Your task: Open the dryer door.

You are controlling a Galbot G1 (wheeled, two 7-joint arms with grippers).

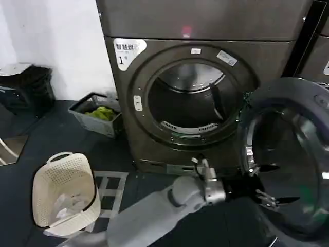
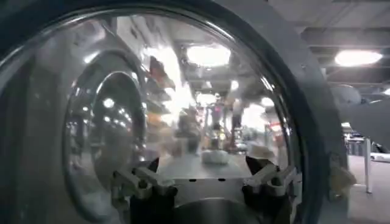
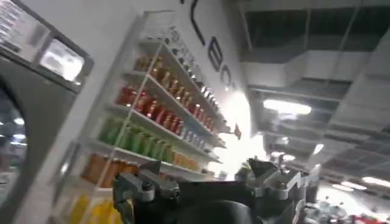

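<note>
The dryer door (image 1: 288, 154) stands swung wide open to the right of the machine, its dark inner side and tinted glass facing me. The round drum opening (image 1: 190, 103) is exposed. My left gripper (image 1: 272, 183) is open, its two fingers spread right against the inner side of the door near its lower left rim. In the left wrist view the door's glass (image 2: 122, 109) is very close, and the left gripper (image 2: 203, 163) holds nothing. My right gripper (image 3: 204, 165) is open and empty, raised away from the machine.
A white laundry basket (image 1: 64, 193) lies on the floor at the left. A grey crate with green things (image 1: 97, 113) sits beside the dryer. A black bin (image 1: 28, 87) stands farther left. A neighbouring machine (image 1: 318, 56) is at the right. Shelves of bottles (image 3: 152, 115) stand behind.
</note>
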